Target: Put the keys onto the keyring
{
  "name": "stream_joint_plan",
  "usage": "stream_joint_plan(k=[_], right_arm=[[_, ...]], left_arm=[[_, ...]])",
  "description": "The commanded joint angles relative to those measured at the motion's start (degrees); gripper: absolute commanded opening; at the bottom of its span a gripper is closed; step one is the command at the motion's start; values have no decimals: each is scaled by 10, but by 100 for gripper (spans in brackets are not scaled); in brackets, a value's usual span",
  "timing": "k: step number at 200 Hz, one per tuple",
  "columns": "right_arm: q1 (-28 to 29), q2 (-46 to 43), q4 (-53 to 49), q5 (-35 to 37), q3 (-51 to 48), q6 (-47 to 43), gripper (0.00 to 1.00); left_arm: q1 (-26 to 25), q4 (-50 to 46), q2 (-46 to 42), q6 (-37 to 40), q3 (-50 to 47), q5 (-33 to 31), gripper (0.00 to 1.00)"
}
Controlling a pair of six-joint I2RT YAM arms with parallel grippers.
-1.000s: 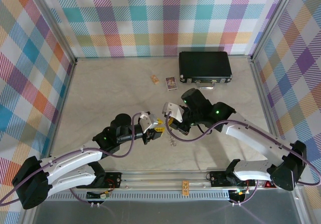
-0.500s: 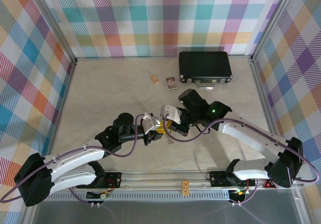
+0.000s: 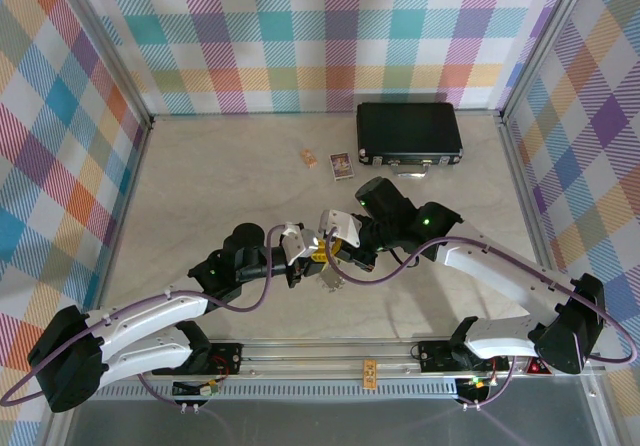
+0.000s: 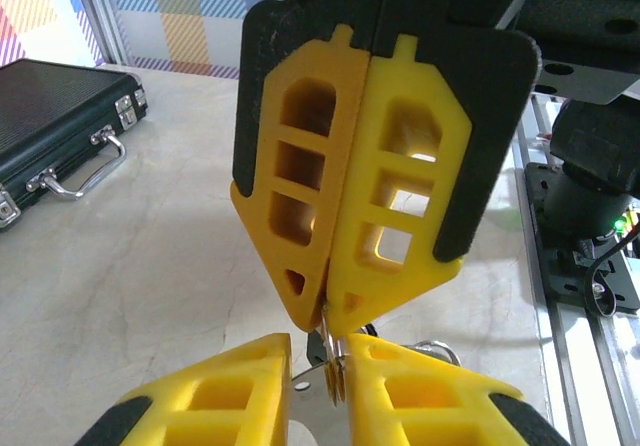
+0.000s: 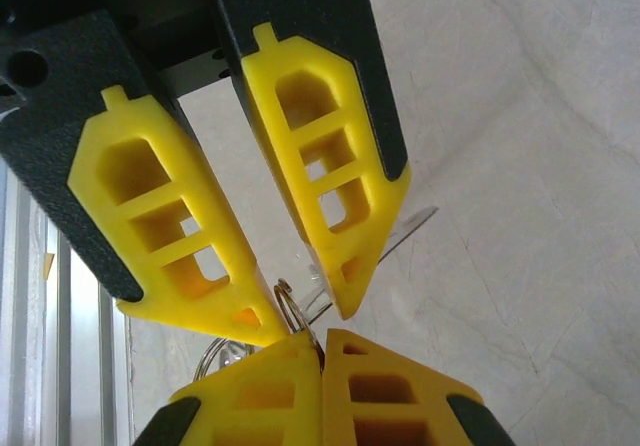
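The thin wire keyring (image 5: 290,301) stands edge-on, pinched at the tips of my right gripper (image 5: 322,341), which is shut on it. My left gripper (image 5: 308,318) faces it with its jaws a narrow gap apart, one finger on each side of the ring. In the left wrist view the keyring (image 4: 337,366) sits in that gap of the left gripper (image 4: 320,351), against the right-hand finger, below the right gripper (image 4: 325,311). A silver key (image 4: 305,391) hangs under the gap; its blade (image 5: 410,228) pokes out past a left finger. From above, both grippers (image 3: 312,259) (image 3: 330,256) meet at the table's middle.
A black case (image 3: 409,132) with a metal handle lies at the back right. A small card (image 3: 342,165) and a tan scrap (image 3: 309,157) lie to its left. A second wire loop (image 5: 215,356) hangs beside the ring. Bare table surrounds the grippers.
The right gripper edged closer to the left gripper, holding the ring and keys off the table. The left jaws have narrowed around the ring.
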Motion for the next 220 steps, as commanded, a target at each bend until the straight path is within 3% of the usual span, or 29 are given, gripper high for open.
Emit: stream_joint_plan(k=[1,18,48,71,78,83,121,157,220], right_arm=[[6,-13,6,-27,-2,-11,0],[7,-12,3,-27,-3,-12,0],[10,-12,5,-26,-5,-11,0],[9,-21,19,-13,-11,1,0],[10,-28,28,-3,-16,9,12],[9,-33,34,5,-20,16,15],[8,-104,110,57,-73,64,18],[7,-184,190,60,-146,86,19],[7,-188,221,15,-156,95,24]], left_arm=[[6,30,-4,0,9,17,16],[6,30,-8,0,8,19,15],[6,29,-9,3,8,25,0],[6,38,-8,-2,3,26,0],[6,47,-8,-7,-1,23,0],[7,55,-9,-11,-5,22,0],[7,145,-4,-60,-29,25,0],[7,249,13,-114,-45,38,0],[7,273,9,-141,-44,38,0]])
